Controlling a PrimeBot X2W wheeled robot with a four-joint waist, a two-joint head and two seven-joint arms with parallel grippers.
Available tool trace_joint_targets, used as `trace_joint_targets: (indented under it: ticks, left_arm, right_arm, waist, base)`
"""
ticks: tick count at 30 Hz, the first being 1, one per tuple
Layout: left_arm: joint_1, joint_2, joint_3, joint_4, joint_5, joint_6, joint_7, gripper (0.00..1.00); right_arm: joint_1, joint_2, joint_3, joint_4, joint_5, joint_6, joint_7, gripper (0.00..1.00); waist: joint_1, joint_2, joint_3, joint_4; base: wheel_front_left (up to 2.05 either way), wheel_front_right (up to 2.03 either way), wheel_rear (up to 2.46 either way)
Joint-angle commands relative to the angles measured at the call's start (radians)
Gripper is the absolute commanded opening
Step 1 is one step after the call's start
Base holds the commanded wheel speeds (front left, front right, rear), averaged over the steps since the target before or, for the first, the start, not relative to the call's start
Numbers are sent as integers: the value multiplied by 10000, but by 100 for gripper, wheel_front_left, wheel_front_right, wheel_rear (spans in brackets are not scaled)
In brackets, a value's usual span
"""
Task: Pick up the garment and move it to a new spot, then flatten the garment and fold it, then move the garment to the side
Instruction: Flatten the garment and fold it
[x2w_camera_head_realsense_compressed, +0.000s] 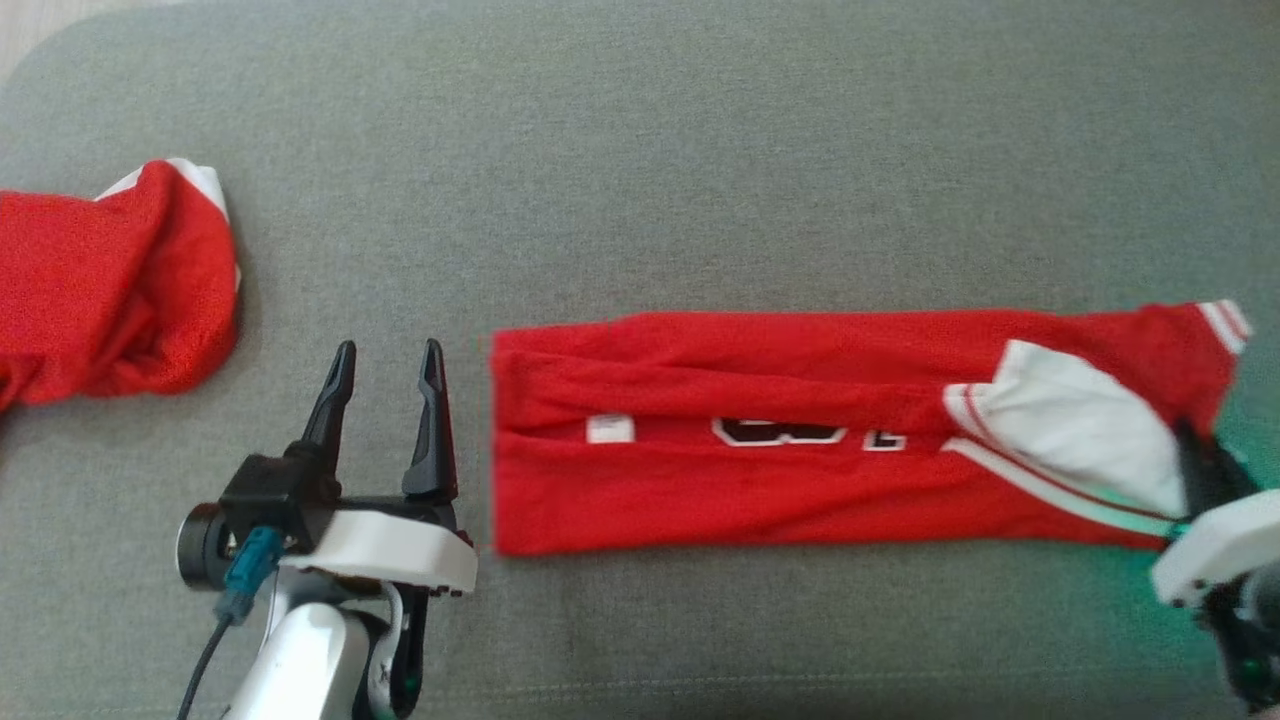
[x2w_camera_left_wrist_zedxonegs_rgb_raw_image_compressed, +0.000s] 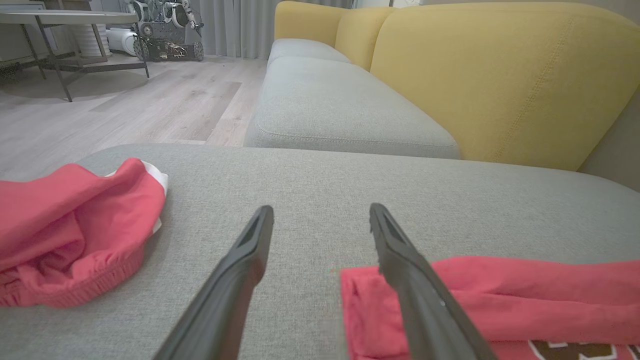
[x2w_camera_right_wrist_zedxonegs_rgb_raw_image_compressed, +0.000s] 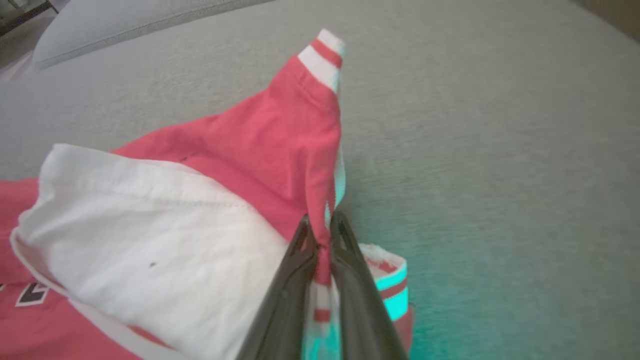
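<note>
Fabric at the right end of the garment (x2w_camera_head_realsense_compressed: 760, 470) is nipped between the fingers (x2w_camera_right_wrist_zedxonegs_rgb_raw_image_compressed: 287, 295) of the right tool (x2w_camera_right_wrist_zedxonegs_rgb_raw_image_compressed: 321, 225), which are pressed together on a red fold with white-and-red striped trim (the trim runs down between them). The garment, a red jersey with white panels and dark lettering, lies as a long strip folded lengthwise across the grey cushion (x2w_camera_head_realsense_compressed: 640, 150). Its left end is square and flat, its right end lifted and rumpled where the tool grips it. The left tool (x2w_camera_head_realsense_compressed: 388, 352) stands spread, holding nothing, just beside the strip's left end. In its wrist view one finger (x2w_camera_left_wrist_zedxonegs_rgb_raw_image_compressed: 422, 300) overlaps the cloth's corner, though I cannot tell if they touch. A second red garment (x2w_camera_head_realsense_compressed: 110, 290) sits bunched near the cushion's left edge, well apart from the strip. A yellow backrest (x2w_camera_left_wrist_zedxonegs_rgb_raw_image_compressed: 500, 75) rises behind a neighbouring cushion.
</note>
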Motion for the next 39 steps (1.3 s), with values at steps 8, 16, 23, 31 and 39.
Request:
trace_joint_targets:
  ticks: [8,16,23,31,39]
  left_arm:
    - [-114,25,403,-263,50,16,-119,100]
    - [110,29,356,-212,3,-44,-120,100]
    - [48,19,165,-172,-3,-168,-119,100]
    - [-118,-80,6,-51,-15,-234,-120,100]
    - [-337,-186,-73,-25,41,-270,-121,100]
  right_arm:
    - [43,-492,-439,-1099,51,-9,537,0]
    - [-202,742,827,-3667,407,-9,2000,0]
    - [-685,1579,2742,-3907,1353,-9,2370,0]
    - [-1601,1627,5442,-1919,3263,-9,1021,0]
    - [-2585,1629,6864,-184,4080,-9,-87,0]
  waist:
    - [0,0,-340,-154]
    - [0,0,-865,-207]
    - [0,0,-934,116]
    - [0,0,-693,745]
    - [0,0,-275,1222]
  base:
    - [0,0,0]
    - [0,0,0]
    - [0,0,0]
    - [0,0,0]
    - [0,0,0]
